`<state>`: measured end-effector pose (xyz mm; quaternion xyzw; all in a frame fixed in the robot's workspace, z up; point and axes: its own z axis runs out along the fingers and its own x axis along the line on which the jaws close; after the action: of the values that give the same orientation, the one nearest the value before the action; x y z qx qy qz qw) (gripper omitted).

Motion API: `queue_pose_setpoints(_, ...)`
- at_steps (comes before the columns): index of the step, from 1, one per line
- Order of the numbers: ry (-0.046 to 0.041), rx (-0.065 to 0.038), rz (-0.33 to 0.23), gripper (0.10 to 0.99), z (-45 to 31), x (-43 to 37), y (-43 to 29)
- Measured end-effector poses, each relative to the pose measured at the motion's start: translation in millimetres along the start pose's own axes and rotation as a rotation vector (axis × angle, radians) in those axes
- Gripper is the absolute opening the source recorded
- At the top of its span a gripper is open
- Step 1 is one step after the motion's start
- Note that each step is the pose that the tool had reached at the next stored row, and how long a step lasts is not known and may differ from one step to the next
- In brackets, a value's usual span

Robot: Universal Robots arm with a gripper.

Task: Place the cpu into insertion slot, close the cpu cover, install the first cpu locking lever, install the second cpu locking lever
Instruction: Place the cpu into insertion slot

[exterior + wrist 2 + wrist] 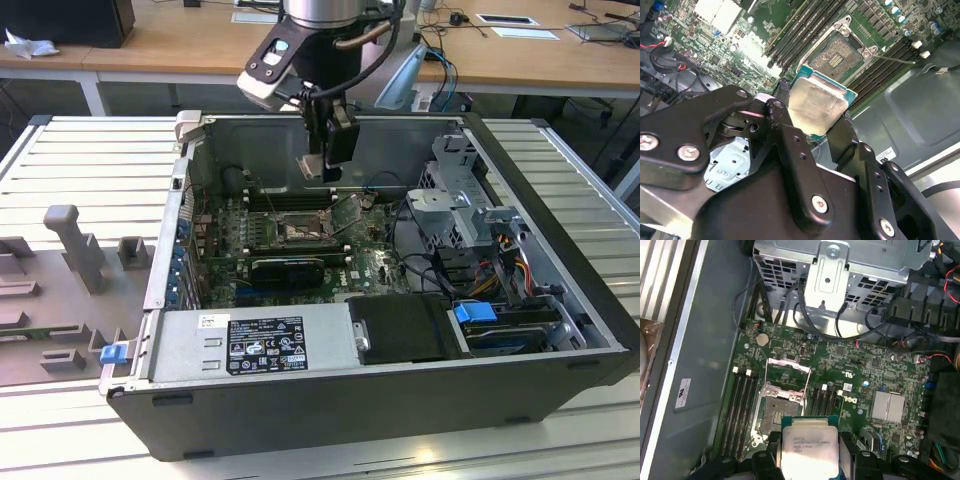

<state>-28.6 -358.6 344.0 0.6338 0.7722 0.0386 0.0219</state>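
Note:
My gripper (323, 165) hangs inside the open computer case, above the green motherboard (365, 265). It is shut on the cpu (816, 106), a flat square chip with a pale silver top, held by two opposite edges between the black fingers (781, 102). In the first wrist view the cpu (807, 446) sits just short of the insertion slot (774, 412), not over it. The insertion slot (838, 54) is a dark square socket, bare and uncovered. The cpu cover (788, 372), a shiny metal frame, stands hinged open at the socket's far side. In the exterior view the slot (300, 230) lies below the gripper.
Long black memory slots (740, 405) flank the socket on both sides. A thin wire lever (892, 59) sticks out beside the socket. A metal drive cage (840, 265) with cables, a silver heatsink (888, 406) and the power supply (250, 345) crowd the case.

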Motion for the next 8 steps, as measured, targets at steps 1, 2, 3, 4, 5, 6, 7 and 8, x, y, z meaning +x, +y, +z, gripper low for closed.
queue_pose_setpoints(1,-0.0002,0.000,0.001,0.545,0.8,0.0,-0.1)
queue_pose_setpoints(2,-0.0005,0.000,0.002,0.545,1.5,0.0,-0.1)
queue_pose_setpoints(3,-0.0008,0.000,0.003,0.545,2.5,-0.1,-0.2)
queue_pose_setpoints(4,-0.0013,0.000,0.005,0.545,3.7,-0.1,-0.3)
queue_pose_setpoints(5,-0.0017,0.000,0.006,0.545,4.5,0.0,-0.4)
queue_pose_setpoints(6,-0.0021,0.000,0.007,0.545,4.9,0.0,-0.4)
queue_pose_setpoints(7,-0.0025,0.000,0.010,0.545,5.6,0.0,-0.5)
queue_pose_setpoints(8,-0.0028,0.000,0.012,0.545,6.1,0.0,-0.5)
